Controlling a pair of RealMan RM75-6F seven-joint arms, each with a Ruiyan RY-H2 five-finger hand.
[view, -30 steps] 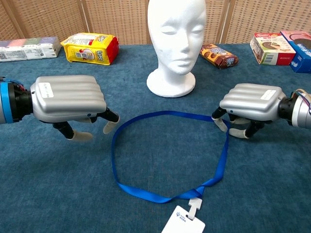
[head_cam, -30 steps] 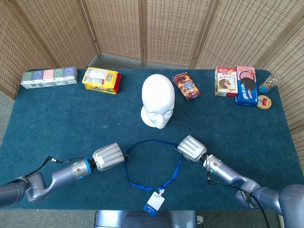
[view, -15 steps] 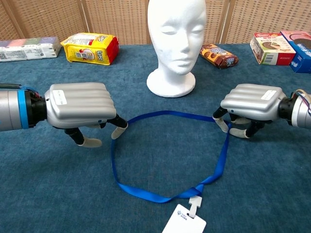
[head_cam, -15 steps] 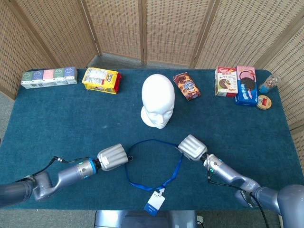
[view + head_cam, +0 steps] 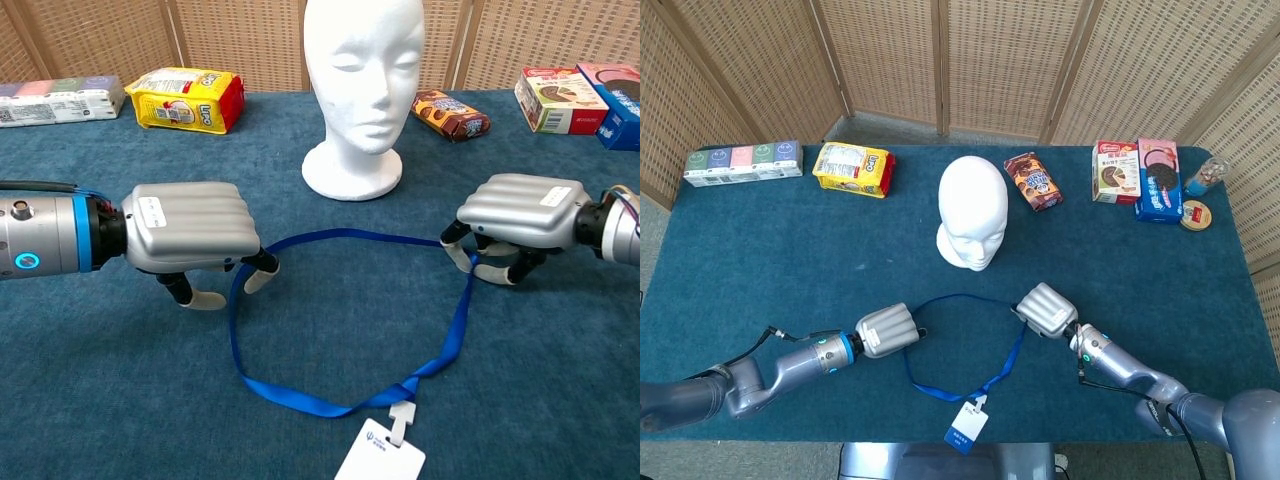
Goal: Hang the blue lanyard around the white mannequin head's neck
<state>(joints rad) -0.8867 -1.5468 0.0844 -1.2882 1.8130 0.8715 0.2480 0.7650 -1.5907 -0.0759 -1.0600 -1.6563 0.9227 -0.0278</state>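
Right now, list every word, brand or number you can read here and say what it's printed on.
"Lipo": yellow snack bag, the only legible text.
Badge on the blue lanyard: blue logo and print, too small to read.
Brown cookie packet, red-and-white box, pink-and-blue box, row of small cartons: lettering blurred.
Sticker on right hand: unreadable.

Both arms are reaching in low over the bench from the near edge, forearms lying almost flat. The left robot hand (image 5: 190, 227) is sitting palm down with its silver back facing up, fingers curling under so the pale fingertips (image 5: 208, 300) are pointing at the bench. The right robot hand (image 5: 520, 212) is posing the same way, palm down, fingers (image 5: 490, 274) tucking beneath it. Whether either one is actually pinching anything, I can't tell from these angles. In the head view the left robot hand (image 5: 887, 329) and right robot hand (image 5: 1046, 310) are facing each other, well apart.
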